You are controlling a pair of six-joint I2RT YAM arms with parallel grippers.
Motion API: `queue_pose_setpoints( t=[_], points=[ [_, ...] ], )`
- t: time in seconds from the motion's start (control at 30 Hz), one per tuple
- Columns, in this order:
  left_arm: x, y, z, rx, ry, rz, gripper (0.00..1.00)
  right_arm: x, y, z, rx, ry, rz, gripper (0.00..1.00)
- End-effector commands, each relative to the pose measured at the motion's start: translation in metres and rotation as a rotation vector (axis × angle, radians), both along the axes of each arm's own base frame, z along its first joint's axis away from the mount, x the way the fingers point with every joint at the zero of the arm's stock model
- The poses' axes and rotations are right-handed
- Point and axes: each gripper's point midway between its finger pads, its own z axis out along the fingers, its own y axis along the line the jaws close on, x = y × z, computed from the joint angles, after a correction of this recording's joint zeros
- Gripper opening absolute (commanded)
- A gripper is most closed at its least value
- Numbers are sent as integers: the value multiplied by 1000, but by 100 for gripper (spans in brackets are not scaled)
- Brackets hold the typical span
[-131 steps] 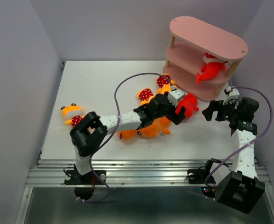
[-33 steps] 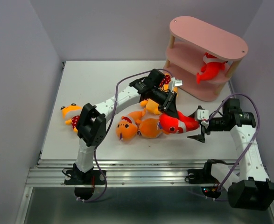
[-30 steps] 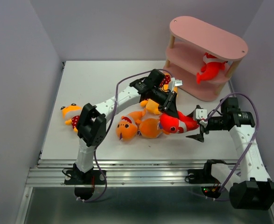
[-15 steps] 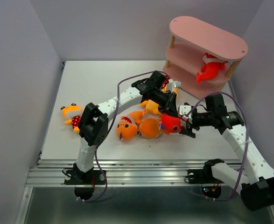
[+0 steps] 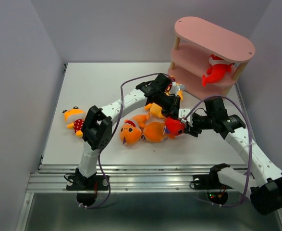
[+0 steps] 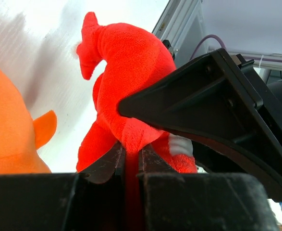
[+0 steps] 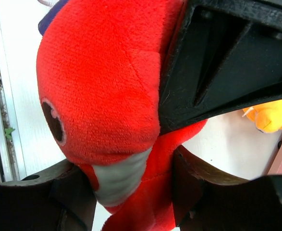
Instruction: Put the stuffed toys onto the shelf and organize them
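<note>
Left fingers (image 6: 102,169) narrow, pinched on a thin fold of the red shark (image 6: 126,62). The left gripper (image 6: 129,162) has it firmly; the fold fills the slit between them.

Right fingers (image 7: 66,192) stand fairly wide, one each side of the same shark's head, and the plush touches both. I cannot tell whether they bear on it yet. The right gripper (image 7: 131,195) meets the shark from the opposite side to the left one, and each wrist view shows the other's black finger close against the toy.

From above, this red shark (image 5: 174,126) is low over the worktop (image 5: 97,86), in front of the shelf (image 5: 213,41) and apart from it, between the left gripper (image 5: 172,114) and the right gripper (image 5: 187,126).

Two orange sharks (image 5: 143,132) lie side by side just beyond it, farther from the shelf. One yellow-orange figure (image 5: 73,118) lies well apart from the shelf at the worktop's left side; another (image 5: 155,109) lies under the left arm.

A second red shark (image 5: 216,72) sits on the shelf's middle tier, at its right end.
</note>
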Motion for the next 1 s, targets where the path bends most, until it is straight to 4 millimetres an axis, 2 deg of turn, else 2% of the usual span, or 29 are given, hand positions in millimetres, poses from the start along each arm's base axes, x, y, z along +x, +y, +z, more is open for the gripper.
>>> queue_pose_setpoints(
  t=[0.0,0.07,0.1,0.13,0.17,0.2,0.23,0.27,0.4,0.47,0.5,0.6,0.7,0.73,0.87,0.9,0.93,0.97],
  points=[
    [5,-11,62,-178,-97,-6,3,-1,9,3,45,-10,1,29],
    [4,-7,77,-220,-100,2,6,-2,11,4,55,-6,0,24],
    [10,-6,86,-264,-122,14,13,-3,11,4,62,-3,0,17],
    [8,-1,81,-270,-95,16,16,-5,13,6,76,4,6,14],
    [8,2,86,-283,-61,38,18,-6,14,8,85,2,10,10],
    [7,8,101,-322,-73,45,22,-7,15,9,91,4,11,5],
    [12,13,99,-350,-72,58,33,-9,17,13,108,3,15,4],
    [11,19,110,-371,-64,76,35,-10,18,15,117,1,16,2],
    [17,37,122,-449,-83,114,46,-14,20,22,146,9,20,1],
    [16,47,137,-489,-78,130,47,-15,21,24,154,10,23,1],
    [16,48,144,-524,-98,125,52,-16,22,24,157,14,28,1],
    [11,54,148,-543,-92,114,54,-19,26,28,180,26,43,1],
    [8,58,158,-570,-109,108,61,-22,31,34,214,39,63,1],
    [9,59,163,-592,-132,105,65,-23,32,36,224,48,61,1],
    [19,72,188,-651,-266,144,69,-26,36,46,261,67,58,1],
    [18,78,200,-672,-322,154,75,-25,37,48,268,73,52,1],
    [27,83,207,-680,-378,199,99,-26,38,51,282,96,35,1],
    [24,91,220,-706,-488,204,99,-23,40,61,301,87,31,1]
  ],
)
